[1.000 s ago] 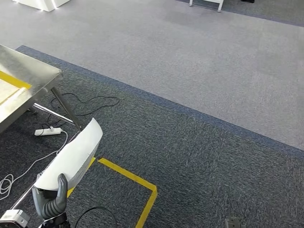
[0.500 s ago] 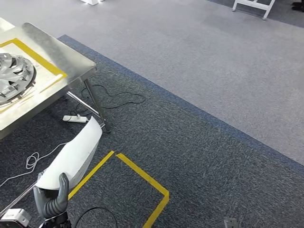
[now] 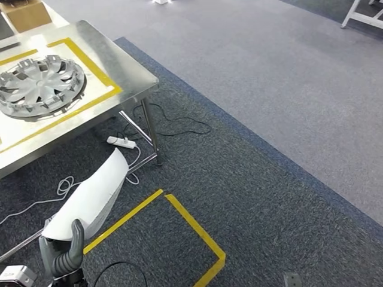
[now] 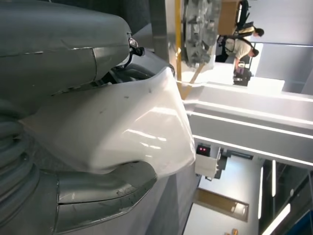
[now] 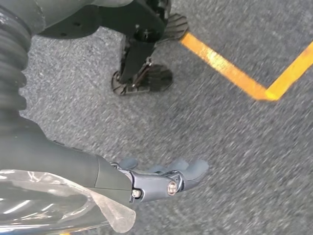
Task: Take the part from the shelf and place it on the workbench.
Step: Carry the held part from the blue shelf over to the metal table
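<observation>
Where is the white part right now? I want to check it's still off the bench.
In the head view the white part is low on the left, held by the left hand above the carpet, short of the workbench.

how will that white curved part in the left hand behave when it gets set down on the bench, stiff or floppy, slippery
Probably stiff: the white part keeps its curve while jutting out unsupported past the left hand. Likely slippery too, as its glossy face shows bright reflections. With that curved shape it may rock on the flat steel workbench.
</observation>
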`<state>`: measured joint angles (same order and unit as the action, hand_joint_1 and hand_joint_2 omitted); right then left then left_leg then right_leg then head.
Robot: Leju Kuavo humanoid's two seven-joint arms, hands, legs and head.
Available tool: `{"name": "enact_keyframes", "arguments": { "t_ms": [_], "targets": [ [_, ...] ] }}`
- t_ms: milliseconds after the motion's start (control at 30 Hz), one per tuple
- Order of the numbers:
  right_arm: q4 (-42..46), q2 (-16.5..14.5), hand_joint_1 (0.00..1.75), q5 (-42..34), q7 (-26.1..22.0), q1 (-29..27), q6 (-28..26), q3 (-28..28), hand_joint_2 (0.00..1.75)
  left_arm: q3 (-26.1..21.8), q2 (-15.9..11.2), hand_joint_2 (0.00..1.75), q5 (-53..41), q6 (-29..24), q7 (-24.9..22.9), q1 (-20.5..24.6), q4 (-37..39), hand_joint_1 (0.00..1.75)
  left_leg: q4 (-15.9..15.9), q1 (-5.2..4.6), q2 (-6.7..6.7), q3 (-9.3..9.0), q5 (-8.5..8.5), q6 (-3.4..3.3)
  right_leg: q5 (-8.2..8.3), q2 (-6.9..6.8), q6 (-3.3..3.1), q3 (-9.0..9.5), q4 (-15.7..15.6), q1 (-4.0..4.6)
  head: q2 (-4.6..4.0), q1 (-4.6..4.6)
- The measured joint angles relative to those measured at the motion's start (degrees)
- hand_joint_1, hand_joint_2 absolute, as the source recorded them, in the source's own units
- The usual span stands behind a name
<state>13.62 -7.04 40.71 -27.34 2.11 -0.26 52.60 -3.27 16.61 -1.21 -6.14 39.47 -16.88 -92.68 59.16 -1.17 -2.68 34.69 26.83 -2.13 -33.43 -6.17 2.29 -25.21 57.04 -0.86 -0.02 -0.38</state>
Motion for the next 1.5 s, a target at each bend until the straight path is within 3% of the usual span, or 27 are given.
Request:
{"name": "enact_keyframes", "arguments": {
  "t_ms": [67,133,200,233,267,300,367,433,500,567,667,733,767,800,867,933,967,1033,1100,1167,1233,1267,1300,1367,1400,1467,1500],
  "targets": [
    [0.01,0.00,0.00,0.01,-0.03,0.24,0.01,-0.01,1.75,0.00,0.02,1.75,-0.02,-0.02,0.01,-0.05,-0.14,1.75,-0.37,0.38,1.35,-0.93,0.41,-0.72,-0.95,2.19,0.44,-0.98,2.74,-0.19,0.00,0.12],
    [-0.01,-0.01,0.00,0.02,-0.05,0.29,0.01,-0.03,1.75,0.06,0.12,1.75,-0.04,-0.03,0.02,0.06,-0.25,1.75,-0.49,0.59,2.58,-1.72,0.83,-1.21,-3.31,5.12,0.61,-5.10,9.41,-0.30,-0.01,0.33],
    [-0.04,-0.01,0.00,0.03,-0.03,0.00,0.00,-0.02,1.75,0.10,0.19,1.75,-0.05,-0.04,0.02,0.04,-0.25,1.75,-0.49,0.61,4.18,-2.35,1.43,-1.34,-5.50,5.95,0.80,-10.31,15.86,-0.33,-0.01,0.46],
    [-0.04,0.00,0.00,0.03,-0.03,-0.17,-0.02,-0.01,1.75,0.10,0.20,1.75,-0.05,-0.04,0.02,-0.03,-0.25,1.75,-0.48,0.64,5.05,-2.84,1.82,-1.28,-5.57,6.04,0.87,-12.11,16.98,-0.32,-0.01,0.47],
    [-0.04,0.00,0.00,0.03,-0.02,-0.26,-0.03,0.00,1.75,0.10,0.20,1.75,-0.05,-0.05,0.02,-0.10,-0.25,1.75,-0.47,0.69,5.91,-3.50,2.29,-1.16,-4.42,6.14,0.91,-12.85,15.92,-0.32,-0.01,0.48],
    [-0.04,0.00,0.00,0.03,-0.02,-0.31,-0.04,0.01,1.75,0.10,0.20,1.75,-0.05,-0.05,0.01,-0.14,-0.25,1.75,-0.47,0.78,6.71,-4.27,2.82,-0.96,-2.14,6.44,0.96,-12.77,13.15,-0.35,-0.01,0.50],
    [-0.08,0.00,0.00,0.04,-0.02,-0.34,-0.03,0.01,1.75,0.10,0.20,1.75,-0.04,-0.05,0.01,-0.15,-0.25,1.75,-0.35,0.92,8.03,-5.44,4.00,-0.42,3.56,8.42,1.01,-11.80,6.14,-0.61,-0.01,0.58],
    [-0.15,0.00,0.00,0.09,0.00,-0.41,-0.03,0.05,1.75,0.09,0.21,1.75,0.03,-0.06,0.01,-0.13,-0.25,1.75,-0.21,1.00,9.17,-5.87,4.84,0.22,5.95,9.77,0.38,-10.94,2.79,-0.62,-0.01,0.68],
    [-0.18,-0.03,0.00,0.20,0.00,-0.40,-0.04,0.10,1.75,0.08,0.20,1.75,0.13,-0.07,0.00,-0.12,-0.27,1.75,-0.32,1.07,9.83,-6.19,5.17,0.76,5.66,8.78,-0.89,-10.09,2.48,-0.39,-0.01,0.71],
    [-0.19,-0.12,0.00,0.40,-0.02,-0.29,-0.04,0.15,1.75,0.08,0.14,1.75,0.15,-0.07,0.01,-0.06,-0.29,1.75,1.41,1.01,8.03,-5.52,5.20,1.30,5.80,7.61,-1.73,-9.10,1.94,-0.42,-0.01,0.58],
    [-0.18,-0.17,0.00,0.68,-0.07,-0.25,-0.05,0.21,1.75,0.08,0.08,1.75,0.17,-0.16,0.01,0.18,-0.32,1.75,10.66,1.10,3.93,0.25,7.41,2.16,4.98,5.77,-2.36,-7.38,1.37,-0.29,-0.01,0.23],
    [-0.18,-0.17,0.00,0.81,-0.08,-0.29,-0.07,0.23,1.75,0.05,0.05,1.75,0.27,-0.34,0.02,0.09,-0.32,1.75,14.66,1.17,3.35,3.79,9.70,2.32,3.89,4.49,-2.43,-6.19,1.33,-0.14,-0.01,0.19],
    [-0.19,-0.17,0.00,0.87,-0.08,-0.30,-0.06,0.25,1.75,0.04,0.04,1.75,0.32,-0.43,0.02,0.04,-0.32,1.75,14.26,1.13,3.26,4.43,9.35,2.18,3.29,3.87,-2.43,-5.45,1.33,-0.02,-0.01,0.18],
    [-0.19,-0.18,0.00,0.92,-0.08,-0.27,-0.05,0.25,1.75,0.03,0.03,1.75,0.37,-0.46,0.02,0.01,-0.33,1.75,12.23,1.04,3.07,4.25,7.61,1.88,2.71,3.30,-2.41,-4.66,1.31,0.11,-0.01,0.17],
    [-0.22,-0.27,0.00,0.97,-0.08,-0.22,-0.02,0.25,1.75,0.03,0.03,1.75,0.40,-0.49,0.02,0.01,-0.39,1.75,5.98,0.32,1.13,2.65,2.47,0.63,1.54,2.16,-2.25,-3.17,1.25,0.44,-0.01,0.25],
    [-0.27,-0.37,0.00,0.99,-0.08,-0.20,-0.04,0.25,1.75,0.03,0.06,1.75,0.45,-0.48,0.02,0.04,-0.50,1.75,1.97,-0.50,-1.18,1.51,0.35,-0.40,0.55,0.98,-1.80,-2.55,1.15,0.70,-0.01,0.27],
    [-0.29,-0.40,0.00,0.99,-0.08,-0.19,-0.05,0.26,1.75,0.02,0.07,1.75,0.51,-0.48,0.01,0.01,-0.57,1.75,1.56,-0.77,-1.59,1.37,0.48,-0.59,0.18,0.32,-1.51,-2.29,0.99,0.82,-0.01,0.27],
    [-0.26,-0.39,0.00,1.00,-0.10,-0.03,-0.09,0.28,1.75,0.00,0.08,1.75,0.56,-0.45,0.02,-0.14,-0.70,1.75,0.64,-0.48,-0.43,0.87,-0.33,-0.67,-0.47,-0.43,-0.96,-1.48,0.61,0.97,-0.01,0.16],
    [-0.23,-0.37,0.00,1.02,-0.19,0.17,-0.09,0.28,1.75,0.00,0.12,1.75,0.65,-0.43,0.02,-0.15,-0.79,1.75,-0.29,0.10,0.95,0.25,-0.68,-0.95,-2.23,2.29,-0.51,-1.76,2.59,0.81,-0.01,0.23],
    [-0.24,-0.35,0.00,1.06,-0.23,0.15,-0.09,0.27,1.75,0.04,0.22,1.75,0.73,-0.41,0.02,0.02,-0.84,1.75,-0.57,0.46,2.32,-0.03,-0.69,-1.20,-5.46,5.50,-0.11,-5.48,9.24,0.43,-0.01,0.34],
    [-0.26,-0.34,0.00,1.13,-0.20,-0.08,-0.14,0.27,1.75,0.05,0.27,1.75,0.75,-0.40,0.02,0.05,-0.84,1.75,-0.56,0.56,4.01,-0.15,-0.45,-1.28,-6.94,6.06,0.34,-9.94,15.68,0.16,-0.01,0.32],
    [-0.26,-0.34,0.00,1.17,-0.20,-0.17,-0.18,0.28,1.75,0.04,0.27,1.75,0.80,-0.39,0.02,0.01,-0.84,1.75,-0.55,0.62,4.91,-0.33,-0.30,-1.20,-5.90,6.09,0.53,-11.07,16.22,0.06,-0.01,0.32],
    [-0.26,-0.33,0.00,1.23,-0.20,-0.19,-0.22,0.30,1.75,0.03,0.27,1.75,0.86,-0.38,0.02,-0.02,-0.84,1.75,-0.54,0.73,5.80,-0.60,-0.12,-1.02,-3.74,6.20,0.69,-11.08,14.49,-0.05,-0.01,0.33],
    [-0.27,-0.30,0.00,1.32,-0.21,-0.15,-0.25,0.31,1.75,0.03,0.27,1.75,0.98,-0.34,0.02,-0.02,-0.84,1.75,-0.38,0.93,7.39,-1.18,0.34,-0.41,1.36,7.97,1.05,-8.97,7.26,-0.45,-0.01,0.34],
    [-0.28,-0.29,0.00,1.36,-0.23,-0.13,-0.25,0.31,1.75,0.03,0.27,1.75,1.00,-0.34,0.02,0.02,-0.85,1.75,-0.16,0.95,8.14,-1.22,0.54,-0.06,2.83,9.20,1.07,-7.79,4.24,-0.68,-0.01,0.31],
    [-0.31,-0.28,0.00,1.45,-0.22,-0.16,-0.24,0.31,1.75,0.02,0.28,1.75,1.02,-0.33,0.02,0.05,-0.87,1.75,0.06,0.98,9.42,-0.94,0.58,0.64,3.41,10.56,0.67,-6.66,1.86,-0.82,-0.01,0.27],
    [-0.31,-0.28,0.00,1.52,-0.22,-0.15,-0.24,0.32,1.75,-0.01,0.27,1.75,1.01,-0.33,0.02,0.00,-0.88,1.75,0.04,1.06,10.04,-0.76,0.47,0.95,3.48,10.08,0.23,-6.42,1.66,-0.74,-0.01,0.25]
  ]
}}
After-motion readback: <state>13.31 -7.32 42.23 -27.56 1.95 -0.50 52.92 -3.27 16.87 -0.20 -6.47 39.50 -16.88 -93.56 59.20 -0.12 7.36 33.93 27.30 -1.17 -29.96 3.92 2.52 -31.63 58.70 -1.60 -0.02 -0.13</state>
